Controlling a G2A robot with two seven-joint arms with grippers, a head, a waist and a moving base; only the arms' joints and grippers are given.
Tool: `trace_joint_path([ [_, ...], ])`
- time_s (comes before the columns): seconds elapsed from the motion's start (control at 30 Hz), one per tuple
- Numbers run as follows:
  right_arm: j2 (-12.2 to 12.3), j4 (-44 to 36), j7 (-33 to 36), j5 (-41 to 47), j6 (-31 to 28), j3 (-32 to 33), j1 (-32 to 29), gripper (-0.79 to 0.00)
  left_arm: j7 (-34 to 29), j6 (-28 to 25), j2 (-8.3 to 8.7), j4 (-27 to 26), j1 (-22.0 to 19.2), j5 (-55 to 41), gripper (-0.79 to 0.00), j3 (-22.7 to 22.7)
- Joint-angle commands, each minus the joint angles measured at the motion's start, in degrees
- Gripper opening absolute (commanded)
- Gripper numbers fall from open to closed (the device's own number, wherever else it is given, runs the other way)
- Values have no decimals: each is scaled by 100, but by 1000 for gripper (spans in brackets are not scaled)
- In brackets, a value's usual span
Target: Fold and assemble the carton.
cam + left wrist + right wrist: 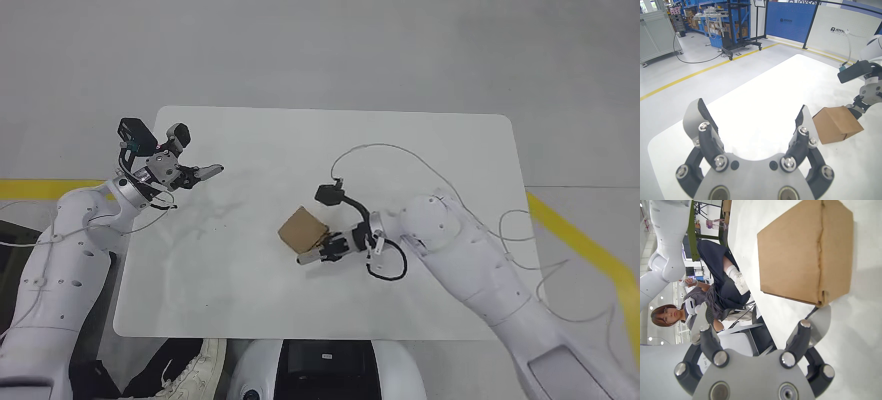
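Finishing the carton (303, 229) seems your step: it sits centred on the surface (420, 150), right hand (320, 250) spread at its 4 o'clock corner. Left hand (751, 110), also spread, hovers at 10 o'clock; bring it in to brace.

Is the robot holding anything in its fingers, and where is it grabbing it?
Nothing is held. The left gripper is open and empty. The right gripper is open too, with one of its fingers beside a corner of the carton.

The carton (303, 229) was plain brown, unpatterned, on a white table (400, 150). The left gripper (752, 106) and right gripper (762, 308) were silver-grey with black ribbed pads (709, 121). Yellow floor stripe (40, 187) at nine o'clock.
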Motion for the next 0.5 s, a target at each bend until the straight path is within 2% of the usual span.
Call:
trace_joint_path([
  [0.0, -1, -10, 66, -261, -159, -55, 104, 0, 0, 0, 0, 0, 0, 0, 0, 0],
  [0.2, 85, -378, 61, -1710, -543, -196, 169, 0, 0, 0, 0, 0, 0, 0, 0, 0],
  [0.47, 241, -1231, -612, -3130, -949, -108, -236, 0, 0, 0, 0, 0, 0, 0, 0, 0],
])
